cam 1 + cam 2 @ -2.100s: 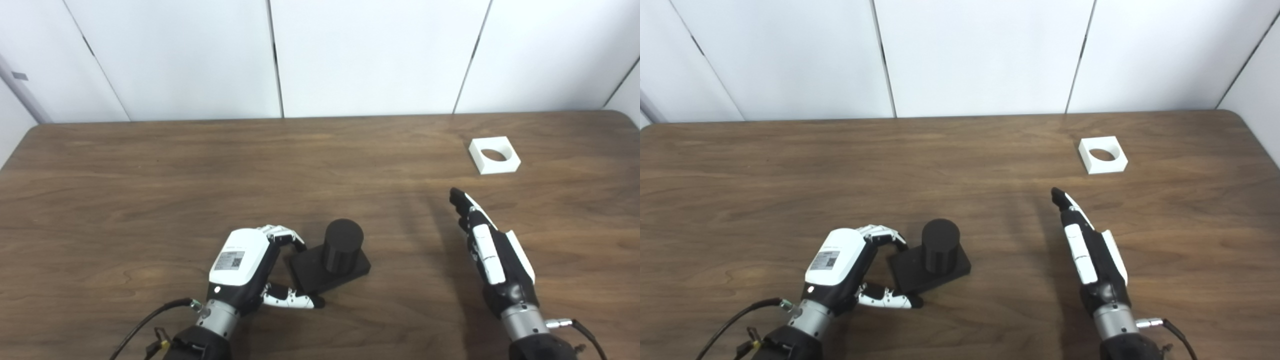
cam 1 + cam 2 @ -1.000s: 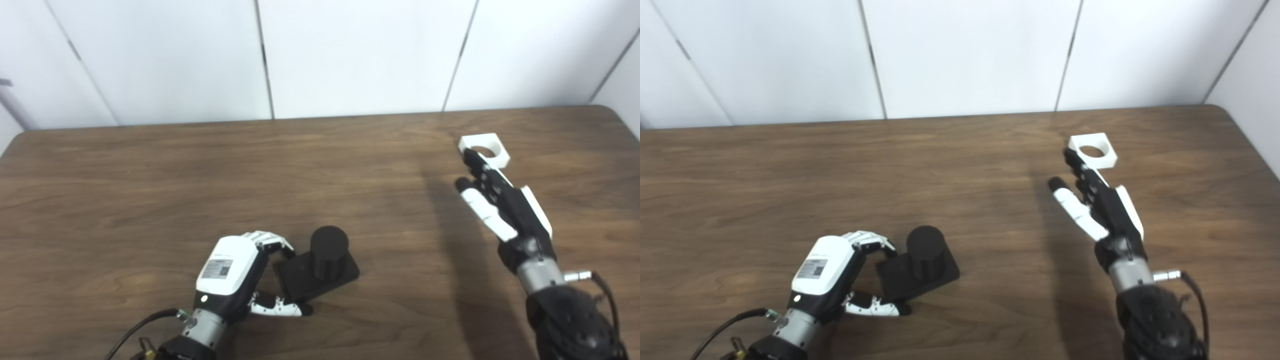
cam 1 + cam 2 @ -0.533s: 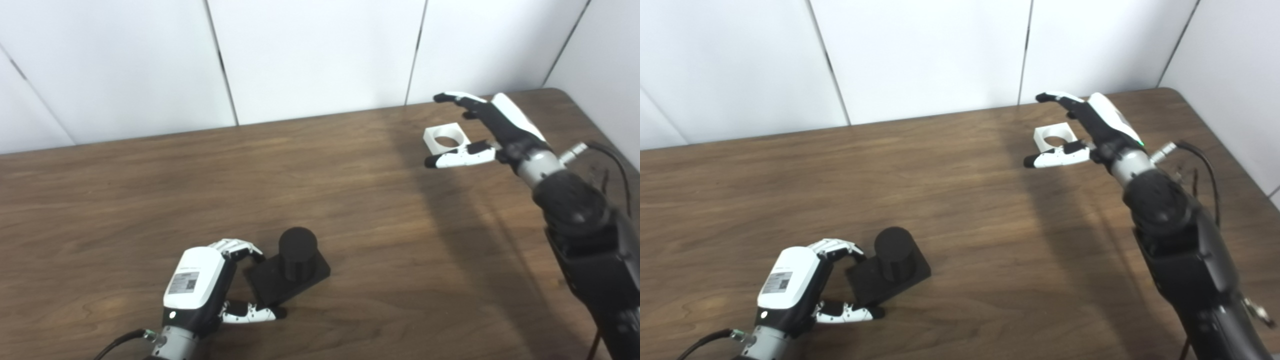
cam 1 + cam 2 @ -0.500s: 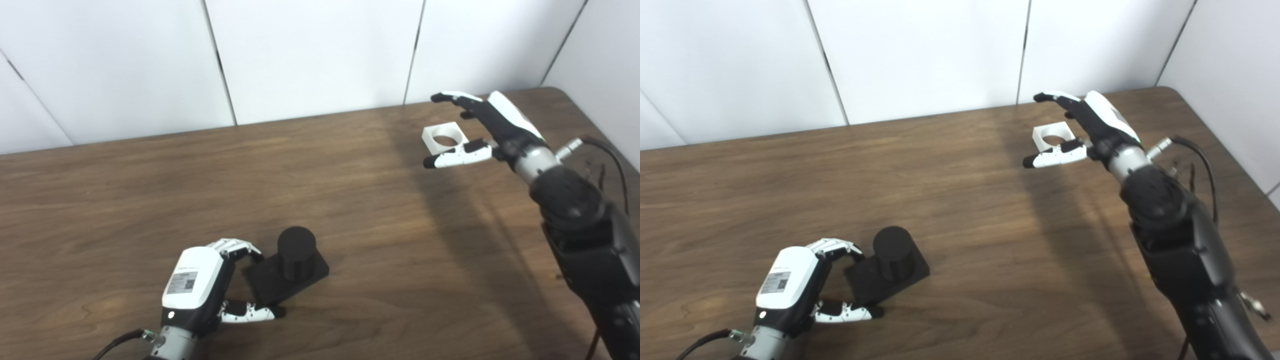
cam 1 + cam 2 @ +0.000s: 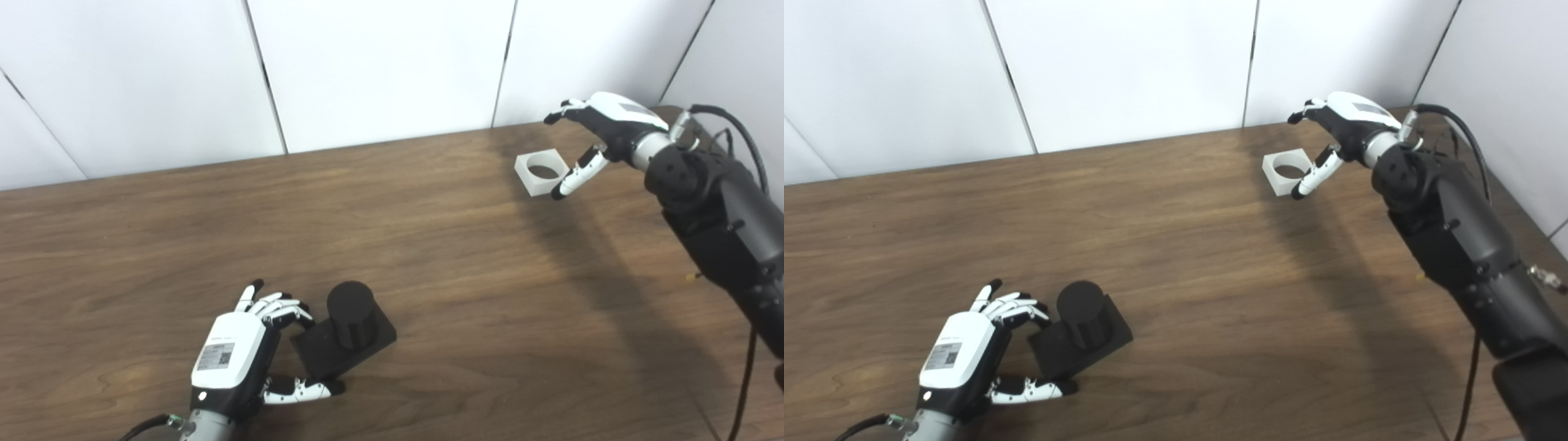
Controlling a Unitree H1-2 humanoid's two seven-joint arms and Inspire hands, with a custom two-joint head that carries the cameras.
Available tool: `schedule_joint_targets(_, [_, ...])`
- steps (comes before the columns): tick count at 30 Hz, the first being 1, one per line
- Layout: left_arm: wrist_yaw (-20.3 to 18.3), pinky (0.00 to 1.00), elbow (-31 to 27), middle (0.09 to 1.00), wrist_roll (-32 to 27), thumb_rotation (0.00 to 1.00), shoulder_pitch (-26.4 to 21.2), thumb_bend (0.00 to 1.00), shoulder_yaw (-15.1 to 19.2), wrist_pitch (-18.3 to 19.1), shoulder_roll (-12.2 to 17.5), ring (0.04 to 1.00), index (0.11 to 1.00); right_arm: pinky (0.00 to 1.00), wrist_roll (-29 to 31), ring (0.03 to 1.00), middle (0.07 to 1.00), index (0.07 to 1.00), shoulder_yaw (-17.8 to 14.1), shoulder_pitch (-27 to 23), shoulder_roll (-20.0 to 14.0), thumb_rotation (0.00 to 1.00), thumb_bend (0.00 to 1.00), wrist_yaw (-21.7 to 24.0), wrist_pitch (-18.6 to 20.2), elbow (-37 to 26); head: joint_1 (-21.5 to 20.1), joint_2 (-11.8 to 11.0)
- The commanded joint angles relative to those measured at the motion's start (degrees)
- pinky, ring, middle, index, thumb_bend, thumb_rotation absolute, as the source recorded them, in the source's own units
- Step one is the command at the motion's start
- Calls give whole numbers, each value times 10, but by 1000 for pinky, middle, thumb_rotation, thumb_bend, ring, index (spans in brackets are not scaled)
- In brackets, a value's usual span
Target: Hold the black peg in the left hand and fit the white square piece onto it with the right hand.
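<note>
Dark wood table [image 5: 429,245], white panel wall [image 5: 380,67] behind.
Table grain ran left to right; wall panels met the table's far edge, split by thin dark seams.

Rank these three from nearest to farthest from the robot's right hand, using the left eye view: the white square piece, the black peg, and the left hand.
1. white square piece: just beside the right hand, at the table's far right.
2. black peg: upright on its base, near the front, left of centre.
3. left hand: at the peg base's left edge, farthest away.
</note>
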Motion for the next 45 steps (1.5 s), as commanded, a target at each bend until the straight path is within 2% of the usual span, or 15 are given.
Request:
schedule_joint_targets(1, [-14, 1000, 16, 753, 25, 50, 6, 522, 3, 15, 18, 843, 486, 1000, -16, 1000, 988, 852, 3, -39, -22, 158, 930, -4, -18, -1, 2, 0])
schedule_joint_targets(12, [-14, 1000, 13, 749, 26, 51, 6, 522, 2, 16, 16, 834, 486, 1000, -23, 1000, 983, 852, 27, -75, -25, 176, 963, -2, -52, 59, -3, -4])
schedule_joint_targets(18, [-15, 1000, 16, 746, 22, 51, 6, 522, 2, 17, 14, 831, 486, 1000, -25, 1000, 988, 859, 34, -77, -19, 180, 970, -3, -53, 70, 0, -6])
schedule_joint_targets(26, [-15, 974, 13, 742, 18, 50, 6, 522, 3, 15, 14, 822, 486, 1000, -35, 1000, 982, 863, 52, -83, -5, 188, 948, -31, -79, 122, 0, -3])
schedule_joint_targets(31, [-15, 958, 9, 739, 14, 50, 9, 522, 4, 13, 15, 818, 486, 1000, -45, 1000, 981, 869, 65, -88, 5, 174, 914, -27, -74, 133, -1, -1])
schedule_joint_targets(39, [-18, 951, 5, 737, 14, 50, 13, 522, 4, 15, 15, 815, 486, 1000, -50, 1000, 977, 871, 75, -96, 22, 242, 914, -49, -86, 180, 2, 2])
schedule_joint_targets(45, [-22, 949, -3, 737, 18, 49, 17, 522, 3, 20, 13, 817, 486, 1000, -50, 1000, 983, 872, 75, -93, 27, 291, 887, -58, -92, 192, 5, 3])
